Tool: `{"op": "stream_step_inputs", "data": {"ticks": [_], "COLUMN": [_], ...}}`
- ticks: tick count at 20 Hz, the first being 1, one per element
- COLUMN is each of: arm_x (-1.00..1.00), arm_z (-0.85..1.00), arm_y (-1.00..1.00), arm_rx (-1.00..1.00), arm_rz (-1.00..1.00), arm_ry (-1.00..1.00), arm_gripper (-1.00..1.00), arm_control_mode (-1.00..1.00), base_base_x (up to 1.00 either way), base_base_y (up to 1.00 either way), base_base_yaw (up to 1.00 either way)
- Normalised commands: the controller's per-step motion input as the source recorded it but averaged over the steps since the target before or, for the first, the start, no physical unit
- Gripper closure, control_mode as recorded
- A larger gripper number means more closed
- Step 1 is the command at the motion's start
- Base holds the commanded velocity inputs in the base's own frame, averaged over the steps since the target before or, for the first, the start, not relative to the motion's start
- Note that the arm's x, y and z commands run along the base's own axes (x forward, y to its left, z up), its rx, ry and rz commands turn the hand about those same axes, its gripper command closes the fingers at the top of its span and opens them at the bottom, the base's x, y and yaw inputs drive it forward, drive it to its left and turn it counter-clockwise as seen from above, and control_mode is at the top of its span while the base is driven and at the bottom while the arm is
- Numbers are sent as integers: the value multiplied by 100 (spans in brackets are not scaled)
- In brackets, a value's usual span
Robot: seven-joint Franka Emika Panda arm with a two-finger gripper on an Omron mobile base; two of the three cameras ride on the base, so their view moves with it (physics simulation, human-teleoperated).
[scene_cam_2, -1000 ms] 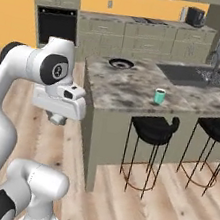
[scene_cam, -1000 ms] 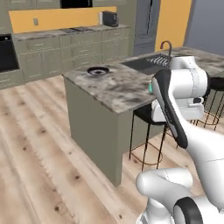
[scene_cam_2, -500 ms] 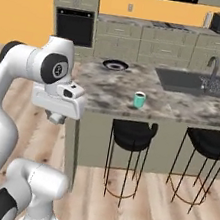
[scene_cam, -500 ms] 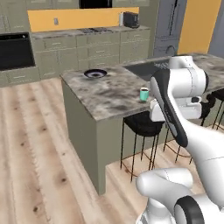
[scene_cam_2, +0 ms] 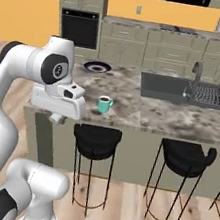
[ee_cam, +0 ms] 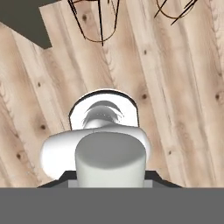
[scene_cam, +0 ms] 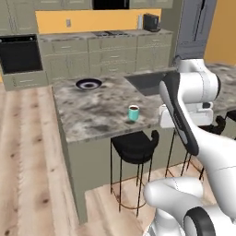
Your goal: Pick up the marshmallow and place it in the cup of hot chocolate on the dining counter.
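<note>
The cup of hot chocolate (scene_cam: 133, 112) (scene_cam_2: 103, 104), a small teal mug, stands near the front edge of the granite dining counter (scene_cam: 90, 112) (scene_cam_2: 150, 111). My gripper (scene_cam_2: 56, 118) hangs under the white hand, in front of the counter's edge and left of the mug in the right base view. It points down at the floor and is closed around the marshmallow. The marshmallow is visible in the hand view, and it sits between the fingers. In the left base view the hand (scene_cam: 184, 116) is to the right of the mug.
A dark-rimmed plate (scene_cam: 88, 83) (scene_cam_2: 97, 67) lies at the counter's far side. A sink (scene_cam_2: 186, 92) with a faucet (scene_cam_2: 197, 71) is to the right. Black stools (scene_cam: 136, 145) (scene_cam_2: 96, 140) (scene_cam_2: 185, 157) stand under the front edge. The hand view looks down on wooden floor (ee_cam: 175, 65).
The whole scene has shifted: the base has driven along and toward the counter, so the mug now sits closer and more central. The arm keeps the same pose.
</note>
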Motion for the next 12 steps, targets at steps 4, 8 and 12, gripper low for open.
{"op": "stream_step_inputs", "data": {"ticks": [4,8,12], "arm_x": [0,0,0], "arm_z": [0,0,0], "arm_y": [0,0,0], "arm_rx": [0,0,0], "arm_rz": [0,0,0], "arm_ry": [0,0,0], "arm_gripper": [100,100,100], "arm_control_mode": [100,100,100], "base_base_x": [92,79,42], "base_base_y": [-60,-47,-8], "base_base_yaw": [26,23,11]}}
